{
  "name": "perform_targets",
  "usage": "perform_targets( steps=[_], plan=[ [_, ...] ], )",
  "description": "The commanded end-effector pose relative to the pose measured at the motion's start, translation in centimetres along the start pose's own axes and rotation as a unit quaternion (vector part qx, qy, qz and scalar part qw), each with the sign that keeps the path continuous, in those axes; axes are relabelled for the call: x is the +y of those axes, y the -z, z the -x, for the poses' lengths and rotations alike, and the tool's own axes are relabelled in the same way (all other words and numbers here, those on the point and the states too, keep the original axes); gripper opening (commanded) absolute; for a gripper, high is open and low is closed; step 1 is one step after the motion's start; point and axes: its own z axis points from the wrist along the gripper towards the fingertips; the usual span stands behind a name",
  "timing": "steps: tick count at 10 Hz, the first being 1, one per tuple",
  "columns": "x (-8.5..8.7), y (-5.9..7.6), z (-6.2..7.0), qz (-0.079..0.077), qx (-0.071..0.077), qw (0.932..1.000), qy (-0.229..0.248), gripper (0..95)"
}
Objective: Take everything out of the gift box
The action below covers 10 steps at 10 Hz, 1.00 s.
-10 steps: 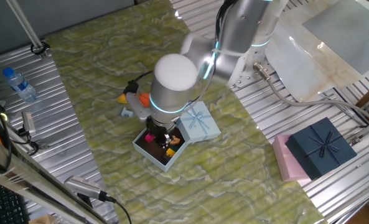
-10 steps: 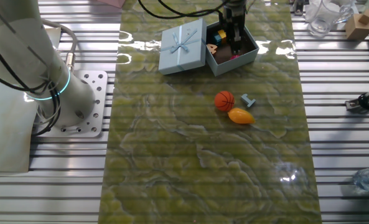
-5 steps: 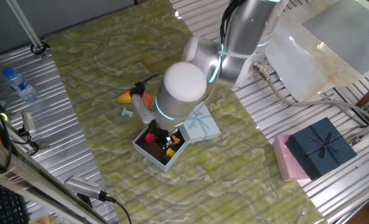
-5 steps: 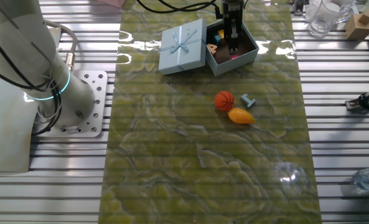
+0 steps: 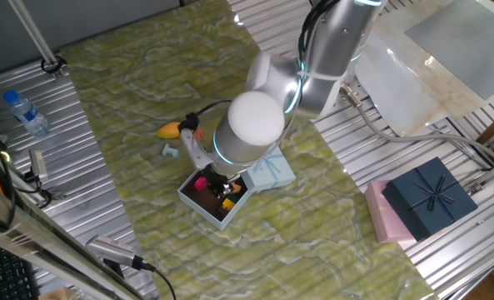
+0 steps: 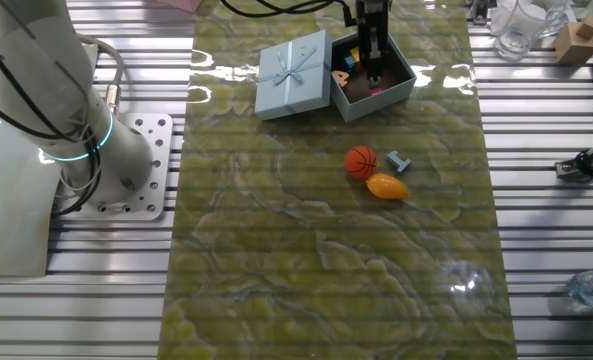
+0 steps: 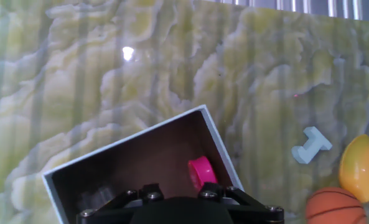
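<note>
Reaching down into the gift box (image 5: pixel 203 198), tool (image 5: pixel 219 185) beside magenta piece (image 5: pixel 201 181), yellow bits (image 5: pixel 228 202) near. Standing upright inside the box (image 6: pixel 376 80), tool (image 6: pixel 373 68) above pieces, lid (image 6: pixel 294 73) alongside; basketball (image 6: pixel 361 161) out on counter (image 6: pixel 316 250). Showing magenta piece (image 7: pixel 201 174) just ahead of the tool housing; grip state cannot be told.

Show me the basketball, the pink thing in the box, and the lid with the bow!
basketball (image 6: pixel 361 162), the other fixed view, middle of the ball.
pink thing (image 7: pixel 201 175), hand view, its round face.
lid (image 6: pixel 294 73), the other fixed view, on the bow.
</note>
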Motion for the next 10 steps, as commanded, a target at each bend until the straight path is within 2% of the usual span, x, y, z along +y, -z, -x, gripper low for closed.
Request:
perform_targets(
  steps=[1,10],
  plan=[
    [-0.02,-0.19,0.05,0.001,0.0,1.0,0.001,38.0],
    [-0.32,-0.74,0.54,-0.005,-0.001,1.0,0.0,38.0]
  ],
)
